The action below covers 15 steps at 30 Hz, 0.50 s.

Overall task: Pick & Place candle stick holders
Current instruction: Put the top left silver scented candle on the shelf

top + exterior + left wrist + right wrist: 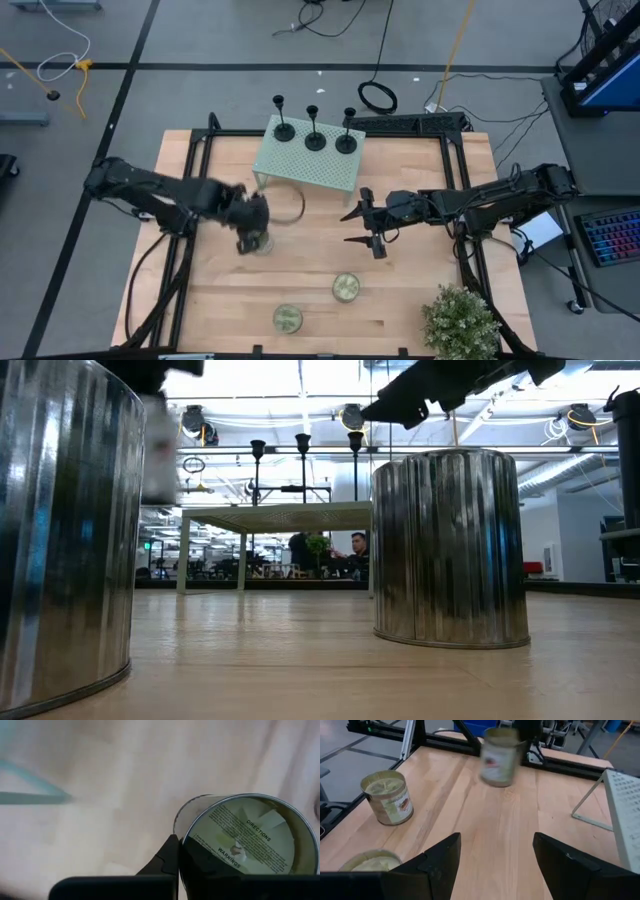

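wooden table (400, 300) | left fingers (256, 236) clamp candle jar (262, 243) | right fingers (360, 226) spread, empty

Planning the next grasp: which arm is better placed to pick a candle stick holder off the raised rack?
Probably the right. The right gripper hangs open and empty near the rack where the three candle stick holders stand. The left gripper is shut on a candle tin, so it isn't free.

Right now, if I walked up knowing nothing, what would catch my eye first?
Probably the three candle stick holders, standing in a row on a pale green stand at the table's far edge. Next, the left gripper, holding a candle tin lifted off the wooden table, while the right gripper hangs open nearby.
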Motion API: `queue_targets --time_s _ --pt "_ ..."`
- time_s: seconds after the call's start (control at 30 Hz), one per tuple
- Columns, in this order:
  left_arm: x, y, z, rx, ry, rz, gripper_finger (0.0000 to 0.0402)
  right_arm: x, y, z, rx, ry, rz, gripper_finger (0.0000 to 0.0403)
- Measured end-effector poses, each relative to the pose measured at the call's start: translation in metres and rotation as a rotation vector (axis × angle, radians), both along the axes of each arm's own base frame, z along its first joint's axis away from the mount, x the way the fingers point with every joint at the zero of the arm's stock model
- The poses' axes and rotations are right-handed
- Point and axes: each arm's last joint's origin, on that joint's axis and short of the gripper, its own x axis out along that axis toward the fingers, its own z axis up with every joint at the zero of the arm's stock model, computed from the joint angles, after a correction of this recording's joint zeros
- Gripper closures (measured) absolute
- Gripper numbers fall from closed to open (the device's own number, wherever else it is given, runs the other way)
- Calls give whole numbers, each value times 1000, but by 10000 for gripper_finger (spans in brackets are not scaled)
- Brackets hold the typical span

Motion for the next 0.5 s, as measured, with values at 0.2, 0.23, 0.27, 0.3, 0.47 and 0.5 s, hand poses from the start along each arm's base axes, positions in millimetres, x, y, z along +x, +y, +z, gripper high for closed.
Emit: queue_targets --time_s 0.2,0.23,0.27,0.3,0.47,0.5 --pt "-2 53 61 101 -90 164 398 3 0 8 -2 -94 5 161" --pt "-4 63 68 111 -108 182 398 3 0 9 -1 -105 5 161" --pt "-5 73 75 111 -130 197 398 4 0 10 0 -113 3 161" --pt "-6 84 79 104 -145 215 398 4 0 11 -1 -117 0 161" --pt "-11 137 77 40 -164 294 399 4 -1 11 -11 -121 -33 161" --pt "-11 147 75 39 -170 308 399 4 -2 11 -16 -126 -48 161"
